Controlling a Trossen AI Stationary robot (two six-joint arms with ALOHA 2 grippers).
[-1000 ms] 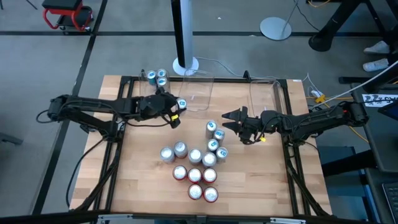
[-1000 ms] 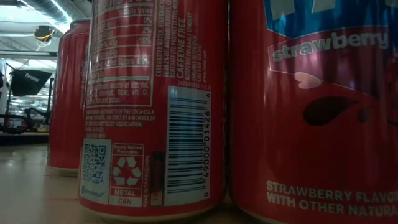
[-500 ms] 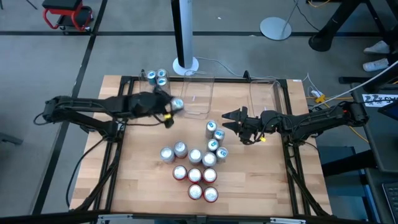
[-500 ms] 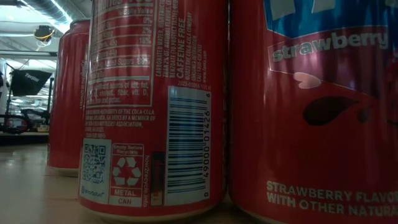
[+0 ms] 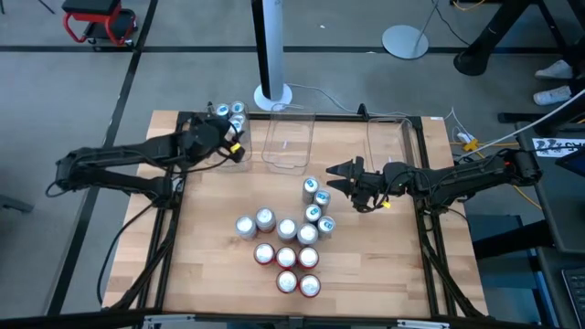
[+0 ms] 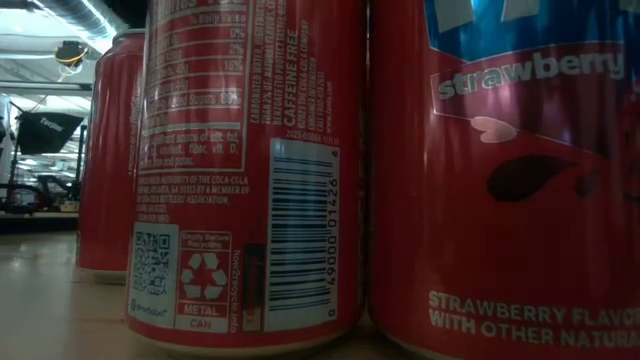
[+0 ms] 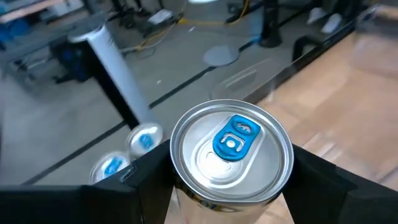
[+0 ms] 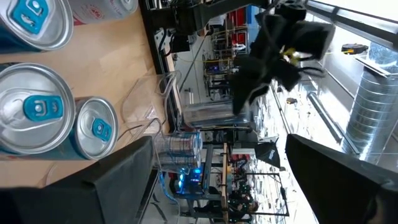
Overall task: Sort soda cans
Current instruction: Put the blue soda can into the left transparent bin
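Observation:
In the left wrist view a teal soda can (image 7: pixel 231 149) with a silver top and blue tab stands between the fingers of my left gripper (image 5: pixel 230 144). That gripper is at the table's far left, close to three teal cans (image 5: pixel 230 112) standing there. Mid-table stand more cans: teal (image 5: pixel 317 205), silver (image 5: pixel 265 219) and red (image 5: pixel 297 270). My right gripper (image 5: pixel 333 174) hovers open just right of the teal group, holding nothing. The low view is filled by red cans (image 6: pixel 250 170). My left gripper pinches the teal can between its two fingers, one on each side of the can's wall (image 7: pixel 180 186) just below the top rim. The fingers come from the table's left, tipped slightly down. The can stays upright, top up; its bottom is hidden.
Three clear plastic tubs (image 5: pixel 291 142) (image 5: pixel 388 137) stand at the table's far edge, one just right of my left gripper. A white pole base (image 5: pixel 272 95) sits beyond the far edge. Bare wood lies along the near and left sides.
My left gripper has carried the teal can toward the table's left and far edge, from in front of the clear tub to beside the three teal cans in the corner, turning a little as it went. The can has stayed upright.

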